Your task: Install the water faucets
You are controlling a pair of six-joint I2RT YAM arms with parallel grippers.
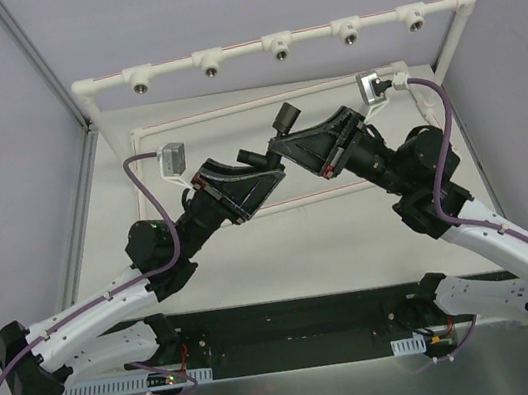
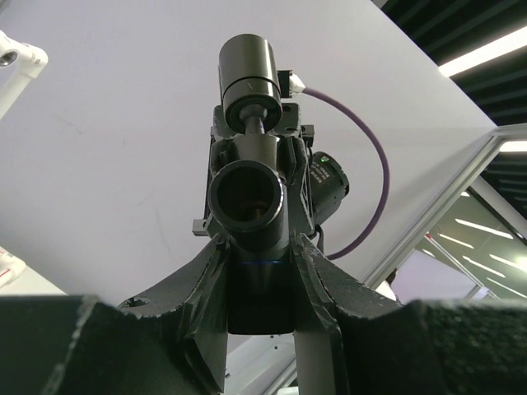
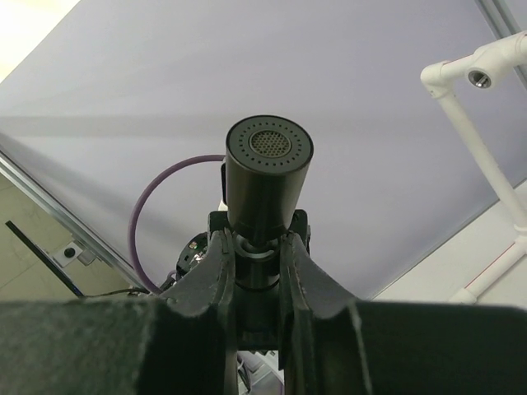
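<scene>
Faucet first: the black faucet hangs in mid-air between your two arms, well above the surface, gripped from both sides. Your left fingers are closed on its open-mouthed tube, which sits at their tips with the round mouth clear of them and facing back along the fingers toward the wrist camera. Past their tips a thin stem rises to a stubby cylinder standing above the tube. Your right fingers are clamped on the narrow neck just under the perforated head, so the head stands clear of their tips with its dotted face tilted toward the right wrist camera. Seen from above, the two sets of fingers meet tip to tip, and the cylinder pokes up just above the right tips. Beyond both sets of fingers, well apart from them, the white pipe rail carries five round-mouthed fittings in a row. One such fitting shows up and to the right of your right fingers
</scene>
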